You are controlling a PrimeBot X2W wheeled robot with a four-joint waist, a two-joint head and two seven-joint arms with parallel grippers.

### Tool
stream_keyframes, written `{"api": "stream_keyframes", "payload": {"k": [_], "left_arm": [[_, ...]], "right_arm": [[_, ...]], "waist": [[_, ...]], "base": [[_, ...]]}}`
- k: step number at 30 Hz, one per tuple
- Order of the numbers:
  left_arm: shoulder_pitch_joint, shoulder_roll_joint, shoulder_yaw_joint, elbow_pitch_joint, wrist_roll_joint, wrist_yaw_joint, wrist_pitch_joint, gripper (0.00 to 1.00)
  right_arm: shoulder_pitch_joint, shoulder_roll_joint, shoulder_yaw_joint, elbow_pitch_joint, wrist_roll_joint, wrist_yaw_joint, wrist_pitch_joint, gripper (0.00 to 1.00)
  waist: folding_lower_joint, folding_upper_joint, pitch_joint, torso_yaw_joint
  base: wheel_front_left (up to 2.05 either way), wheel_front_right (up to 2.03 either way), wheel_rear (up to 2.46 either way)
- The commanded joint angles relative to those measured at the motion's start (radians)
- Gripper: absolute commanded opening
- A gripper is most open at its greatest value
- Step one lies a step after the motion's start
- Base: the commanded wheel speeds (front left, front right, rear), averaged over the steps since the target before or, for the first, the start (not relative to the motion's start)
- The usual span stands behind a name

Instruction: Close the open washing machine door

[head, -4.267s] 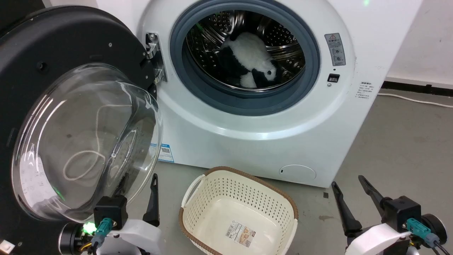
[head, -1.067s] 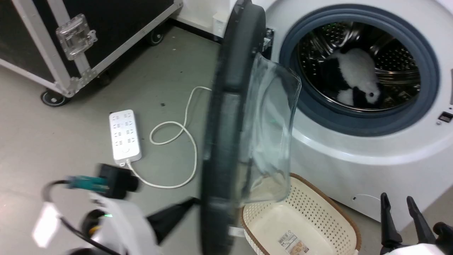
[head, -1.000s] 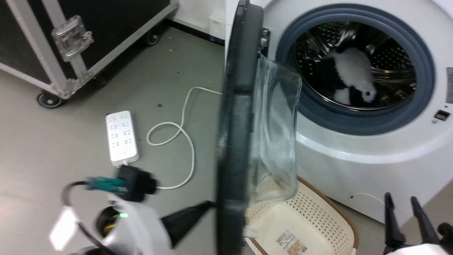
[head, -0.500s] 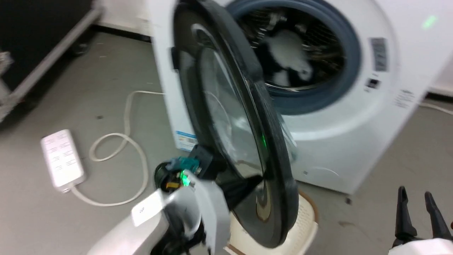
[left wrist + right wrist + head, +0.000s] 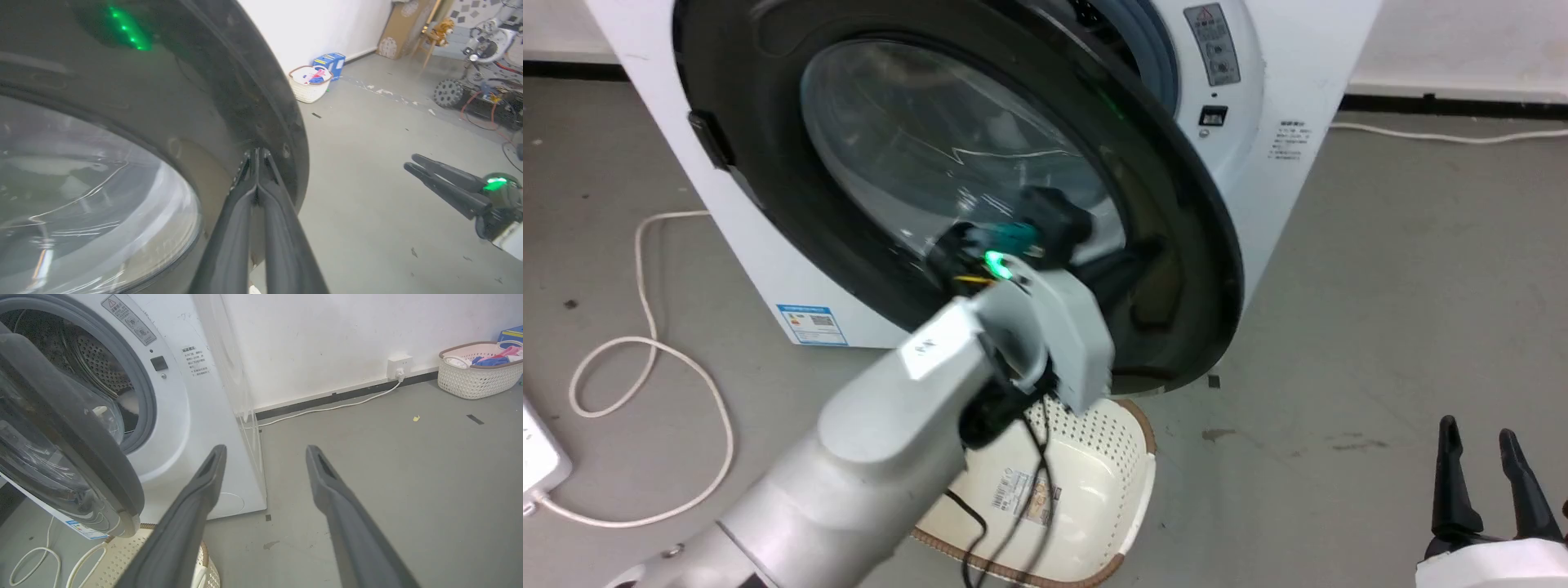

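Head view: your door point(image 5: 915, 139) hangs ajar across the washer point(image 5: 1298, 73), gap at 1 o'clock. Your left pincer point(image 5: 257, 154), fingers pressed together, touches its black frame; your right pincer point(image 5: 1478, 433) sits spread at 5 o'clock.

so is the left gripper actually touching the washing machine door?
Touching. In the left wrist view the left gripper, fingers shut, has its tips pressed against the black frame of the washing machine door, beside the glass, with no gap showing.
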Motion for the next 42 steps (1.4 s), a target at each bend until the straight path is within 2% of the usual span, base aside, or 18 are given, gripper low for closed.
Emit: {"api": "stream_keyframes", "payload": {"k": [1,3,7,9,13,16,18,21,25,29,30,31,32,33,41,42], "left_arm": [[-0.013,0.005,0.016,0.027,0.001,-0.004,-0.035,0.00],[-0.022,0.010,0.051,0.053,0.003,0.012,-0.096,0.00],[-0.024,0.055,0.152,0.067,0.020,0.095,-0.259,0.00],[-0.010,0.089,0.197,0.057,0.043,0.142,-0.308,0.00],[0.076,0.151,0.357,-0.030,0.092,0.253,-0.334,0.00],[0.211,0.165,0.510,-0.145,0.145,0.307,-0.335,0.00],[0.313,0.161,0.583,-0.195,0.170,0.322,-0.335,0.00],[0.457,0.144,0.650,-0.236,0.193,0.322,-0.335,0.00],[0.605,0.109,0.687,-0.245,0.210,0.310,-0.336,0.00],[0.699,0.085,0.681,-0.203,0.218,0.283,-0.336,0.00],[0.711,0.083,0.672,-0.189,0.222,0.276,-0.336,0.16],[0.720,0.080,0.663,-0.176,0.222,0.269,-0.336,0.44],[0.726,0.077,0.658,-0.165,0.222,0.264,-0.336,0.97],[0.729,0.076,0.655,-0.156,0.222,0.260,-0.336,1.00],[0.730,0.077,0.649,-0.153,0.270,0.252,-0.336,1.00],[0.732,0.077,0.649,-0.159,0.282,0.253,-0.336,1.00]], "right_arm": [[-0.010,0.000,0.002,-0.001,0.003,0.001,-0.004,1.00],[-0.005,0.000,0.004,-0.003,0.003,0.001,-0.004,1.00],[0.005,0.000,0.010,-0.005,0.001,0.001,-0.004,1.00],[0.011,0.000,0.016,-0.005,0.000,0.001,-0.004,1.00],[0.014,0.000,0.036,-0.011,0.002,0.001,-0.004,1.00],[0.017,0.000,0.046,-0.015,0.004,0.001,-0.004,1.00],[0.022,0.000,0.053,-0.017,0.005,0.001,-0.004,1.00],[0.032,0.000,0.062,-0.020,0.007,0.001,-0.004,1.00],[0.044,0.000,0.070,-0.031,0.009,0.001,-0.004,1.00],[0.057,0.000,0.079,-0.042,0.012,0.001,-0.004,1.00],[0.060,0.000,0.080,-0.045,0.013,0.001,-0.004,1.00],[0.063,0.000,0.082,-0.048,0.013,0.001,-0.004,1.00],[0.065,0.000,0.083,-0.051,0.014,0.001,-0.004,1.00],[0.066,0.000,0.084,-0.052,0.014,0.001,-0.004,1.00],[0.061,0.000,0.065,-0.068,-0.004,0.001,-0.004,0.99],[0.058,0.000,0.060,-0.068,-0.009,0.001,-0.004,0.45]], "waist": [[-0.0003,-0.0001,-0.014,0.014],[-0.0003,-0.0001,-0.026,0.032],[-0.0003,-0.0001,-0.056,0.073],[-0.0003,-0.0001,-0.070,0.090],[-0.0003,-0.0001,-0.087,0.107],[-0.0003,-0.0001,-0.096,0.112],[-0.0003,-0.0001,-0.103,0.112],[-0.0003,-0.0001,-0.111,0.109],[-0.0003,-0.0001,-0.116,0.104],[-0.0003,-0.0001,-0.121,0.099],[-0.0003,-0.0001,-0.121,0.098],[-0.0003,-0.0001,-0.121,0.097],[-0.0003,-0.0001,-0.121,0.096],[-0.0003,-0.0001,-0.121,0.094],[-0.0003,-0.0001,-0.124,0.087],[-0.0003,-0.0001,-0.125,0.087]], "base": [[0.00,0.00,0.00],[0.00,0.00,0.00],[0.00,0.00,0.00],[0.00,0.00,0.00],[0.00,0.00,0.00],[0.00,0.00,0.00],[0.00,0.00,0.00],[0.00,0.00,0.00],[0.00,0.00,0.00],[0.00,0.00,0.00],[0.00,0.00,0.00],[0.00,0.00,0.00],[0.00,0.00,0.00],[0.00,0.00,0.00],[0.00,0.00,0.00],[0.00,0.00,0.00]]}}
